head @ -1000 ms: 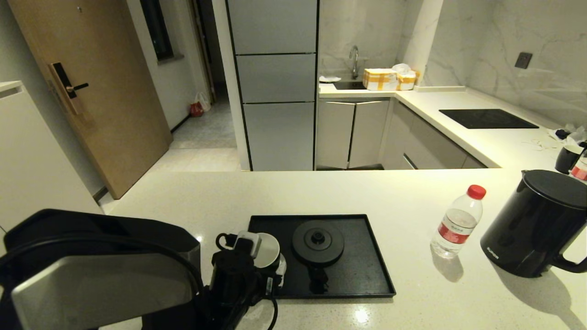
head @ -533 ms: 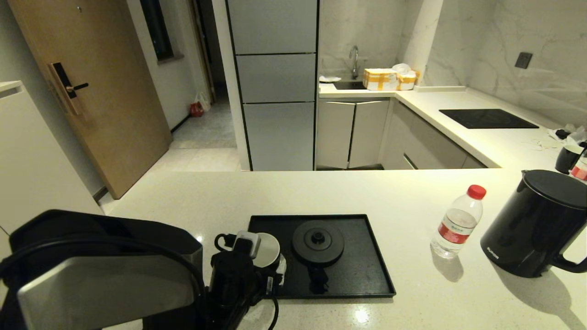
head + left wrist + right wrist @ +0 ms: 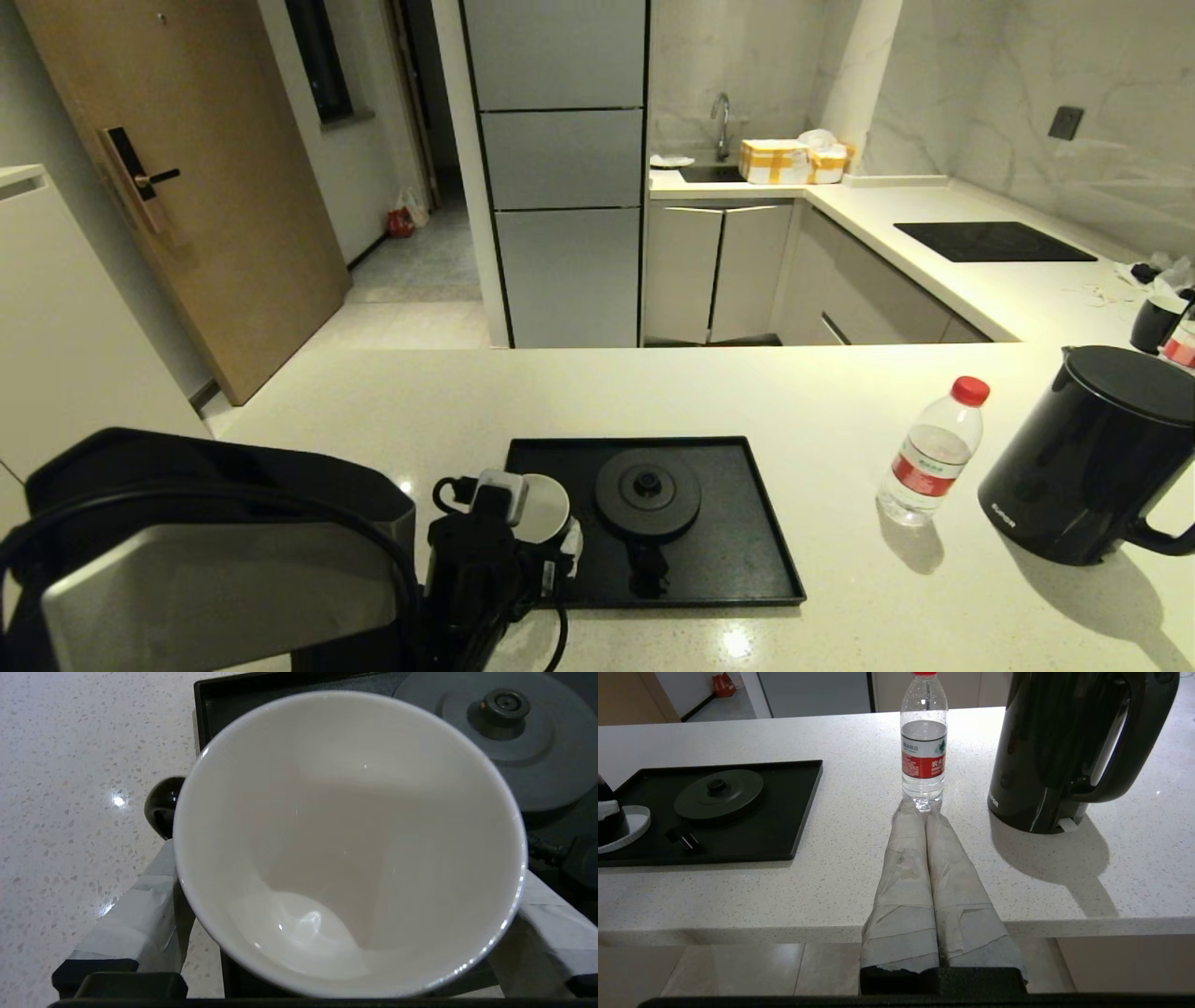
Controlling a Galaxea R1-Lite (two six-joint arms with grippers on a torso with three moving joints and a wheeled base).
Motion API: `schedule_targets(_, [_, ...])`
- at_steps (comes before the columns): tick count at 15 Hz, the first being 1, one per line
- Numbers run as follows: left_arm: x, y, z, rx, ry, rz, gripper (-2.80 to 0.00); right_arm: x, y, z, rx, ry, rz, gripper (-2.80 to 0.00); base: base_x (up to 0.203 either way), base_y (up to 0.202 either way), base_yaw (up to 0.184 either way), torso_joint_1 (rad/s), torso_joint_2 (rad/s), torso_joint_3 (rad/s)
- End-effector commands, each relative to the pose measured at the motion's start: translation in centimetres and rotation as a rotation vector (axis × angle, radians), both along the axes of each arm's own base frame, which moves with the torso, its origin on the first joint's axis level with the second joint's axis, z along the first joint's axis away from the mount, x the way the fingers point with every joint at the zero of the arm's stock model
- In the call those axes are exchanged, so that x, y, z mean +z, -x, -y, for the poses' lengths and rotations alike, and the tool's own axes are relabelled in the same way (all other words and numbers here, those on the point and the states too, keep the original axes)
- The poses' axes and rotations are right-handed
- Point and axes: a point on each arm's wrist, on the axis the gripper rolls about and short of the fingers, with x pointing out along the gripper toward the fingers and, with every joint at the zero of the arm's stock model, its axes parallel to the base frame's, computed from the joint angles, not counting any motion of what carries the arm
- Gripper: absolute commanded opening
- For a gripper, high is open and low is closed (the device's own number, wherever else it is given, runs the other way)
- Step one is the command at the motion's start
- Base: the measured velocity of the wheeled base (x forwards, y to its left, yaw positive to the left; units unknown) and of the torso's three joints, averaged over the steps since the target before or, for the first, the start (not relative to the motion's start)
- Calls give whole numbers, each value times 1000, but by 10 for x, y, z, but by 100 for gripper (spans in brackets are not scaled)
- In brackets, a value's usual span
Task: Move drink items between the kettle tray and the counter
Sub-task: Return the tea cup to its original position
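Observation:
My left gripper (image 3: 540,525) is shut on the black mug (image 3: 546,509), with a taped finger on each side of the white-lined mug (image 3: 350,835). The mug sits over the left edge of the black kettle tray (image 3: 738,560); I cannot tell whether it rests on the tray. The round kettle base disc (image 3: 647,492) lies in the middle of the tray. On the cream counter (image 3: 420,411) to the right stand the red-capped water bottle (image 3: 934,453) and the tall black kettle (image 3: 1092,457). My right gripper (image 3: 924,812) is shut and empty at the counter's front edge, in line with the bottle (image 3: 923,746).
The base's cord and plug (image 3: 649,569) lie on the tray's front part. A second dark mug (image 3: 1155,322) and another red-labelled bottle (image 3: 1184,343) stand at the far right. The black hob panel (image 3: 992,241) is on the back counter.
The left arm's casing has shifted slightly; the mug and left gripper stay at the tray's left edge. The bottle, the kettle and the tray have not moved.

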Motion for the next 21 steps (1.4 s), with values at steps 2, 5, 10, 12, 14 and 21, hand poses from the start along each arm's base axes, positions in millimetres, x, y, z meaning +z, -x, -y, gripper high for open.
schedule_targets(2, [1,3,0,4,7,20,0,0,0,0,1,0,-3,-280,0,0,0,0,0,0])
schedule_targets(5, [-1,8,-2,7,-8,6,0,0,0,0,1,0,-3,-280,0,0,0,0,0,0])
schedule_targets(10, [-5,14,-1,-1,-14,-8,0,0,0,0,1,0,-2,-280,0,0,0,0,0,0])
schedule_targets(12, [-10,23,-6,5,-39,-40,0,0,0,0,1,0,-2,-280,0,0,0,0,0,0])
schedule_targets(14, [-10,24,-6,6,-37,-43,0,0,0,0,1,0,-3,-280,0,0,0,0,0,0])
schedule_targets(21, [-15,31,-6,26,-48,-61,0,0,0,0,1,0,-3,-280,0,0,0,0,0,0])
